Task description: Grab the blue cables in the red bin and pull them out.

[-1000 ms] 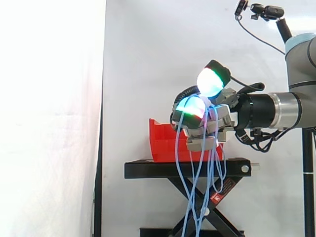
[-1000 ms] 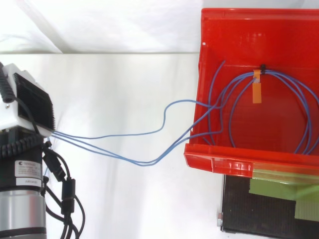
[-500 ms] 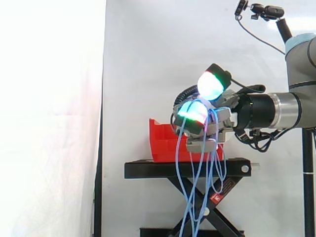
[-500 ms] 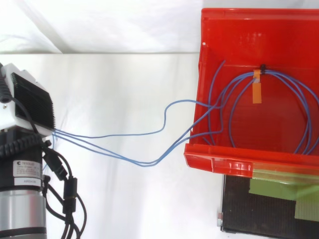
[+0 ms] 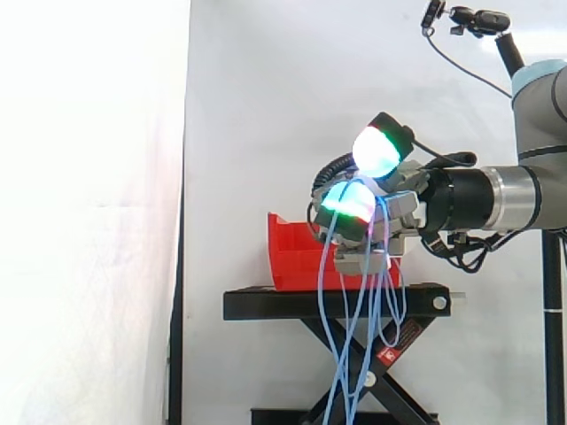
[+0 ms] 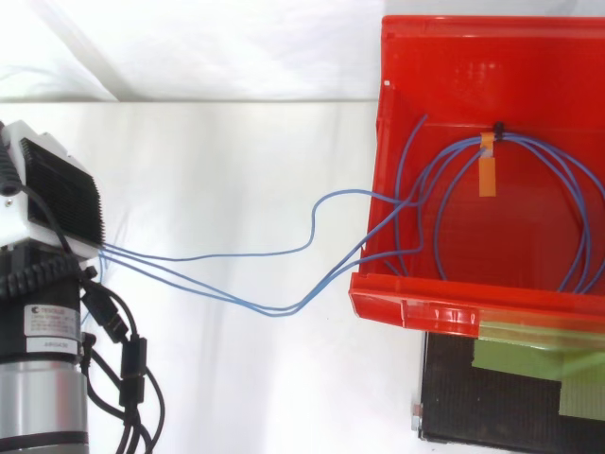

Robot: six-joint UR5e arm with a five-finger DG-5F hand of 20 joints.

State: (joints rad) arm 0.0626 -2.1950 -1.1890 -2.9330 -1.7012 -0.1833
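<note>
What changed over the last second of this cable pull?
The robot hand stayed in place, away from the red bin, and its lower glowing pad dipped a touch. It stays clenched on the blue cables. Their loops in the bin lie as before.

Bright even light, glare on curtain (image 5: 89, 212)

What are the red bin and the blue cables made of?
The red bin looks like hard plastic: smooth, slightly shiny, with stiff straight walls. The blue cables look coated in soft plastic, probably with wire inside: they sag and curl in loose loops.
</note>
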